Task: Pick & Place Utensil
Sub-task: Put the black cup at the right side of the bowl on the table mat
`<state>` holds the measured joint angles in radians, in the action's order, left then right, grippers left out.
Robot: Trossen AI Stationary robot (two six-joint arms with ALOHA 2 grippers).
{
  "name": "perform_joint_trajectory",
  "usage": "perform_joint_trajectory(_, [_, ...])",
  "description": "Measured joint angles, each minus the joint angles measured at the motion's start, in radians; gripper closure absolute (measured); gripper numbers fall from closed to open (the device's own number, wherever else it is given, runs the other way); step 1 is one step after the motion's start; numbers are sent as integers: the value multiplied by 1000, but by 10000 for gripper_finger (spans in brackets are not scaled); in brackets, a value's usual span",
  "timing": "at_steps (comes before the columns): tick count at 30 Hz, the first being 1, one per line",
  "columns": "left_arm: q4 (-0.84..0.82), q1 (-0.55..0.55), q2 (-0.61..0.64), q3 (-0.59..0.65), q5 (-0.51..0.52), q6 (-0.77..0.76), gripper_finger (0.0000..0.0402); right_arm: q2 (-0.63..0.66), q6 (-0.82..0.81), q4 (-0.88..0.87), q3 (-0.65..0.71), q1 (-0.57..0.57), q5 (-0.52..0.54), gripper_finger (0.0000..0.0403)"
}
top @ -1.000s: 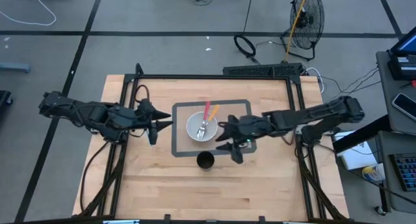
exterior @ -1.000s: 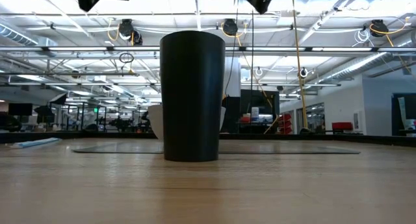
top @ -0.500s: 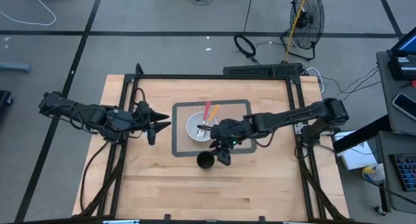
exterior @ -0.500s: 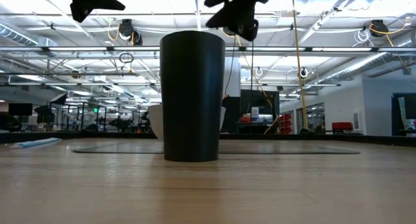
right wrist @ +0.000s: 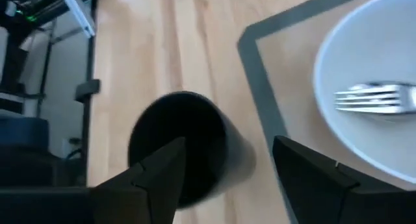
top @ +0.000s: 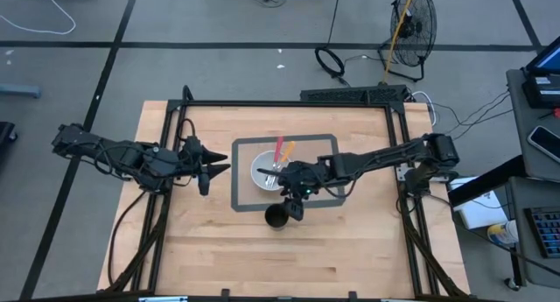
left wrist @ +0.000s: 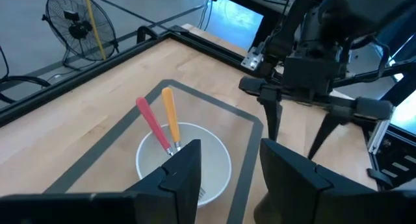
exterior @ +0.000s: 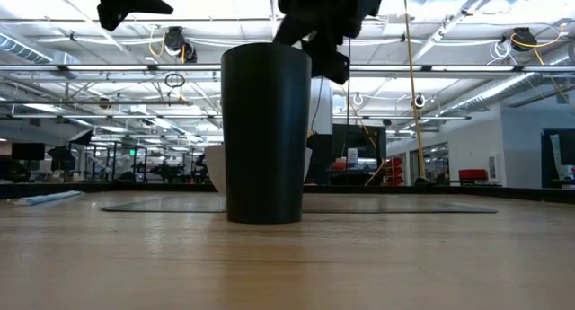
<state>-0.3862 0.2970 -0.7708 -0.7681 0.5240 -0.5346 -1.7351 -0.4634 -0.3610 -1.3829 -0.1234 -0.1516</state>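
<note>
A light wooden worktop holds a grey rectangular mat with a round white bowl on it, and a tall black cup stands just in front of the mat. Two forks lie in the bowl, one with a pink handle and one with an orange handle, so no utensil has been lifted yet and the whole pick and place appears to remain. The right tool hovers with fingers spread and empty over the cup's far right rim. The left tool waits to the left of the mat, open and empty. The right wrist view shows the fork tines; the low view shows the cup hiding most of the bowl.
</note>
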Motion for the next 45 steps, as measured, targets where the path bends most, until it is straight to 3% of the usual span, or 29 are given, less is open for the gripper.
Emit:
perform_joint_trajectory(14, [1,0,0,0,-12,2,238,-60,-41,12,1,-3,-30,204])
perform_joint_trajectory(33, [0,0,0,0,-18,2,238,-60,-75,-14,1,-2,-19,390])
perform_joint_trajectory(45, [0,0,0,0,-18,5,238,-56,-82,-45,1,-2,19,400])
